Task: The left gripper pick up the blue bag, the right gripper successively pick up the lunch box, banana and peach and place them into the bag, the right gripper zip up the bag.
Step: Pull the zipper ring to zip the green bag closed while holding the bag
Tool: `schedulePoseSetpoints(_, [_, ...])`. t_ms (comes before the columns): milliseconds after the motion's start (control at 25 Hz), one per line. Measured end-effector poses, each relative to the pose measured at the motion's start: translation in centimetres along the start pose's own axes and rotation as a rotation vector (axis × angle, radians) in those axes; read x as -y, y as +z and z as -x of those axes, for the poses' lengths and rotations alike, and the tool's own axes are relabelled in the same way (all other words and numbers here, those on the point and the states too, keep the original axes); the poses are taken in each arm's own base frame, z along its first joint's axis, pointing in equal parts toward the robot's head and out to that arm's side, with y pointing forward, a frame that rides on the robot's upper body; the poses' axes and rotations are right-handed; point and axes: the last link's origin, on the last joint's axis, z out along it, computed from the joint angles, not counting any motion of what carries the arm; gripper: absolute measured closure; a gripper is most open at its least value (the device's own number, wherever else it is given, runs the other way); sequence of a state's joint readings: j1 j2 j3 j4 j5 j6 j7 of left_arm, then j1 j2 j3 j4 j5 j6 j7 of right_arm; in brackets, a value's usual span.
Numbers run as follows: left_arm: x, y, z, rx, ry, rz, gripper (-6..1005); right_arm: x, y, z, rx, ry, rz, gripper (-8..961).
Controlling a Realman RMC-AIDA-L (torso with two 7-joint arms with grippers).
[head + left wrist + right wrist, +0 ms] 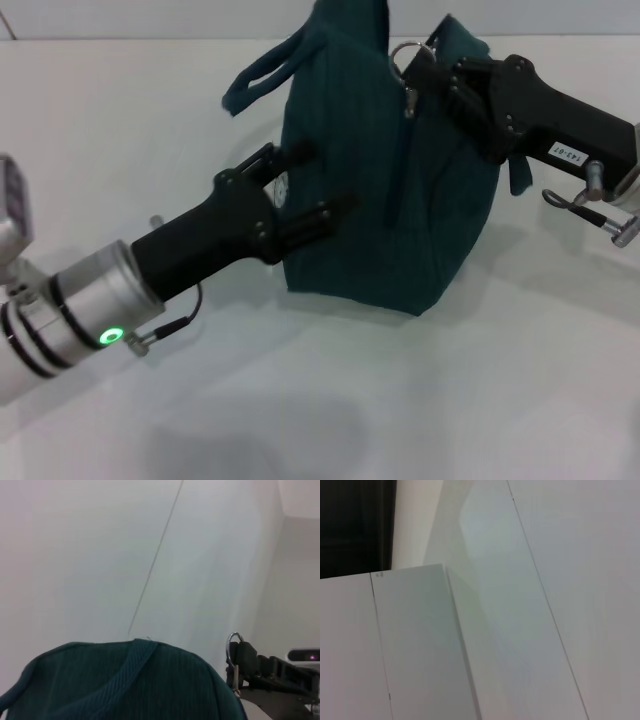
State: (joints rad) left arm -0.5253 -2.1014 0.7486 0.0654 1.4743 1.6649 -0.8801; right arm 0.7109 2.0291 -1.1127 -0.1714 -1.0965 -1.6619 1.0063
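Note:
The blue bag [400, 200] stands upright on the white table [330, 400], its top parted. My left gripper [315, 185] is open, with its fingers spread against the bag's left side around the small white logo. My right gripper [432, 68] is at the bag's top and is shut on the zipper's ring pull [404, 52]. The left wrist view shows the bag's top [125, 685], the ring [233, 645] and the right gripper [241, 662] holding it. The lunch box, the banana and the peach are out of view.
One loop handle [265, 70] sticks out from the bag's upper left. The white table runs all around the bag. The right wrist view shows only white wall panels [420, 645] and a dark opening [355, 525].

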Motion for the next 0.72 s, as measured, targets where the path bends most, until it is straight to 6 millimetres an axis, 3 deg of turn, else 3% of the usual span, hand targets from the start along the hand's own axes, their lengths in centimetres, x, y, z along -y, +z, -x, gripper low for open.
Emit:
schedulePoseSetpoints(440, [0.9, 1.7, -0.2, 0.007, 0.037, -0.029, 269, 0.1, 0.1, 0.0, -0.001, -0.002, 0.0, 946])
schedulePoseSetpoints(640, [1.0, 1.6, 0.0, 0.018, 0.056, -0.041, 504, 0.1, 0.1, 0.1, 0.0, -0.002, -0.002, 947])
schedulePoseSetpoints(720, [1.0, 1.6, 0.0, 0.019, 0.061, -0.041, 547, 0.1, 0.0, 0.1, 0.007, -0.001, -0.008, 947])
